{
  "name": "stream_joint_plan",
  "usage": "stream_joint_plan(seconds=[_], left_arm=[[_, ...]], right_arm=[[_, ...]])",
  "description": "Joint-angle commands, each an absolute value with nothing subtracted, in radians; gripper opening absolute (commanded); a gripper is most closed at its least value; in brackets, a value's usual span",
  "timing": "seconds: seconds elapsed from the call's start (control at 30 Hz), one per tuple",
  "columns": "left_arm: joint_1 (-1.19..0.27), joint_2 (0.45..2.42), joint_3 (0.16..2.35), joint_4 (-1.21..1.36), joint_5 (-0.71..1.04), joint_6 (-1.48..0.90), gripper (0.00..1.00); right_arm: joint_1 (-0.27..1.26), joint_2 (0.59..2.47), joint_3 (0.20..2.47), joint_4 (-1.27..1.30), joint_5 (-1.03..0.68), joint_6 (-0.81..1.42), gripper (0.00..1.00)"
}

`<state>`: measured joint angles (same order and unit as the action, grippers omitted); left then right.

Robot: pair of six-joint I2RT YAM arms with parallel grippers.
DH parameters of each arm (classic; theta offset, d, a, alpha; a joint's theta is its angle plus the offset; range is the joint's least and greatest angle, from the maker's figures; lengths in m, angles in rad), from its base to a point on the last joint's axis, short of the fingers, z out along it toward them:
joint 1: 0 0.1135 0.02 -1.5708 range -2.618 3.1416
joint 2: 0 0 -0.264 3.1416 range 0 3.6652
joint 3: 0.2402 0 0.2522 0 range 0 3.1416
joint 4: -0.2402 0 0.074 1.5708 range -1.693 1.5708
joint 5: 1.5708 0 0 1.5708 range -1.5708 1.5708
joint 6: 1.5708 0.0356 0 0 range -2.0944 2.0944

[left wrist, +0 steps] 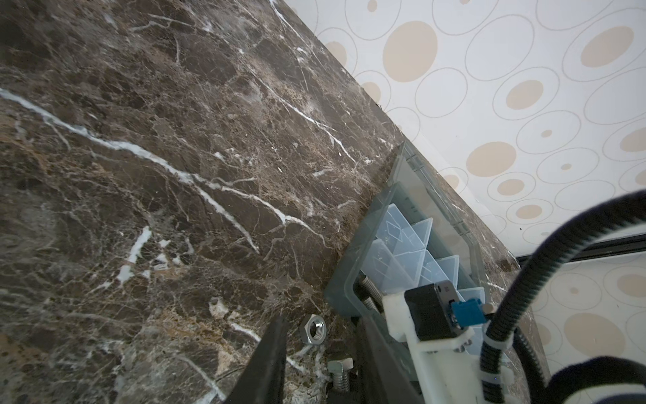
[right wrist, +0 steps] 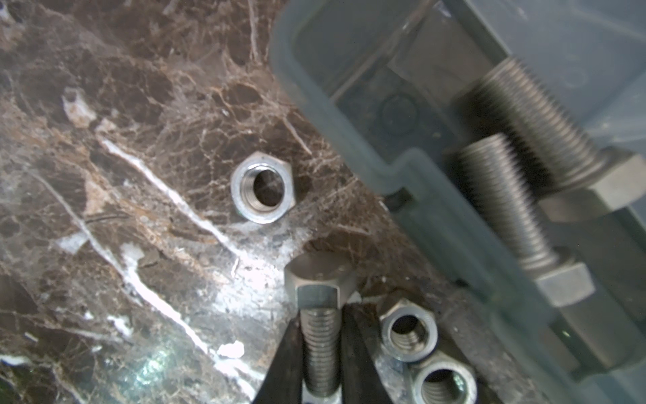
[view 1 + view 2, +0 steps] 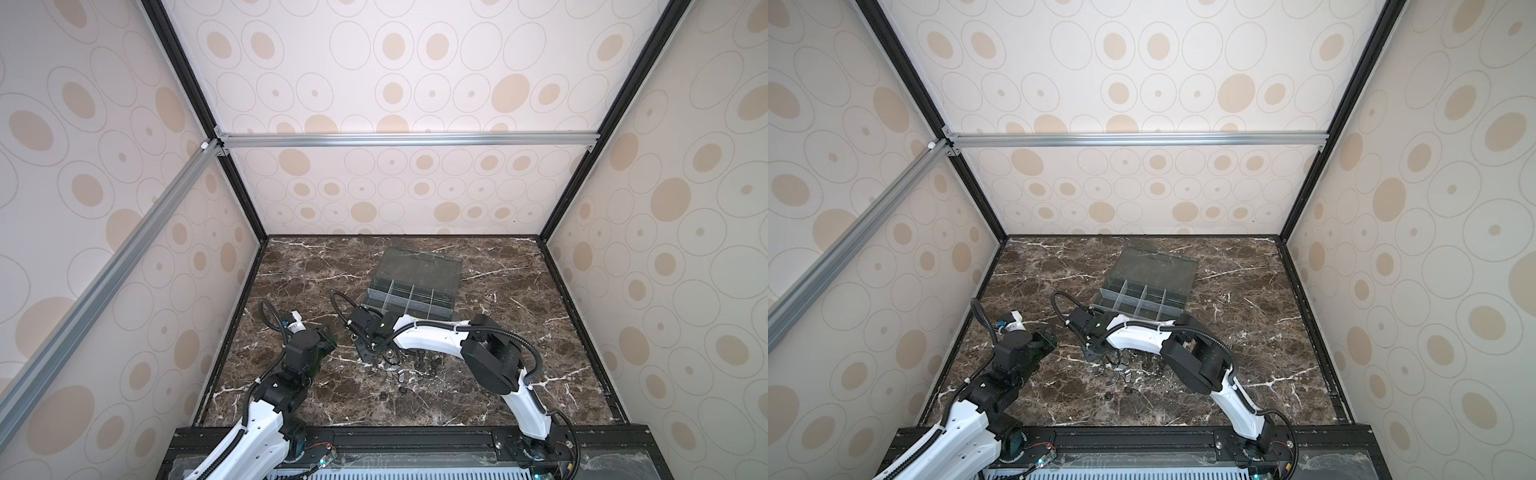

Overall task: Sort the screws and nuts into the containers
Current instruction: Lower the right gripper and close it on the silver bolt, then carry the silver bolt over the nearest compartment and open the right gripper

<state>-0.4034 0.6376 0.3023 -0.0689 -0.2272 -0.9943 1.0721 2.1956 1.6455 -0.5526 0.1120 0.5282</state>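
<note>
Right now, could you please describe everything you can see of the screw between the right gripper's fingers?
The screw is silver-grey metal, with a hexagonal head and a threaded shaft. It lies lengthwise between the black fingers of the right gripper, which press its shaft on both sides; its head juts beyond them over the marble table.

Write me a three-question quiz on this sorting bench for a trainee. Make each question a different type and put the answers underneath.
1. True or false: the right gripper is shut on a nut.
2. Multiple choice: in the right wrist view, how many screws lie inside the organizer box? A) none B) two C) five
3. Fill the gap: the nuts outside the box rest on the ___.
Key: 1 false, it clamps a hex-head screw by its shaft; 2 B; 3 marble table.
</note>
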Motion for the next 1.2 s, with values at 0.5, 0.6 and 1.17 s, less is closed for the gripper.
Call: stream_joint_plan(seconds=[0.5, 0.6, 1.17], left_arm=[[-0.394, 0.626, 0.295, -0.071, -0.23, -1.009, 0.34], [-0.392, 0.627, 0.291, -0.068, -0.228, -1.011, 0.34], [-0.392, 0.679, 0.279, -0.005, -0.182, -1.012, 0.35]], right_arm=[[1.08, 2.059, 1.633, -0.583, 0.151, 0.44, 0.13], [1.078, 2.027, 1.652, -0.591, 0.171, 0.402, 0.13], [0.951, 2.035, 1.692, -0.667, 0.317, 0.181, 0.13]])
